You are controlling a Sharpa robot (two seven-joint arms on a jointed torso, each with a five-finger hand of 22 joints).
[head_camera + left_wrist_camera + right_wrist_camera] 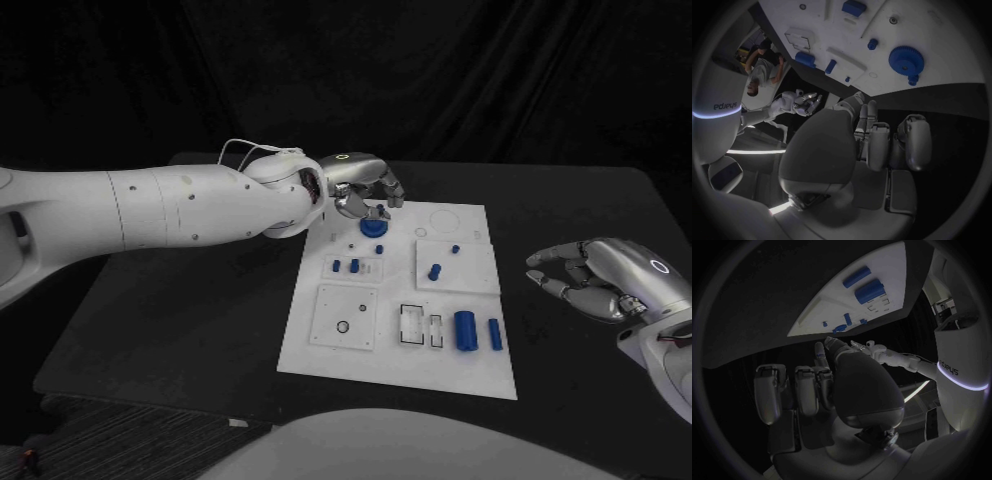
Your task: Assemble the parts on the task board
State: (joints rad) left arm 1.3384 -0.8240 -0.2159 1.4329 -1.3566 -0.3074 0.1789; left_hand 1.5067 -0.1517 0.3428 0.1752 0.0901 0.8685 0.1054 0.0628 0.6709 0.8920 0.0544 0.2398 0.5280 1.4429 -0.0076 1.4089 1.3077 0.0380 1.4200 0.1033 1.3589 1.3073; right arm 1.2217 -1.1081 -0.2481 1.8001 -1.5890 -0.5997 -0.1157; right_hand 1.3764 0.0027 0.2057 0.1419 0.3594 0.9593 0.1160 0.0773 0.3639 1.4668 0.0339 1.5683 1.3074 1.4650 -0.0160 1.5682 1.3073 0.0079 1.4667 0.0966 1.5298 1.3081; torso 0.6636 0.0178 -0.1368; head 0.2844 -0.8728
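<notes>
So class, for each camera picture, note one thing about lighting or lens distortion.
Head view: dark backdrop and black table, so the white rectangular task board stands out. Left wrist view: fisheye bends the board's straight edges; blue toothed gear stays clear. Right wrist view: dim, circular frame, bright light strip on the arm.

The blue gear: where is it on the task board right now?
In the head view, the blue gear sits at the task board's far left corner, just below the left robot hand.

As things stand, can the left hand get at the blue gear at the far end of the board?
Probably yes. The left hand hovers right by the blue gear, holding nothing, and nothing lies between them. The right hand stays off the task board, so it does not block the way.
</notes>
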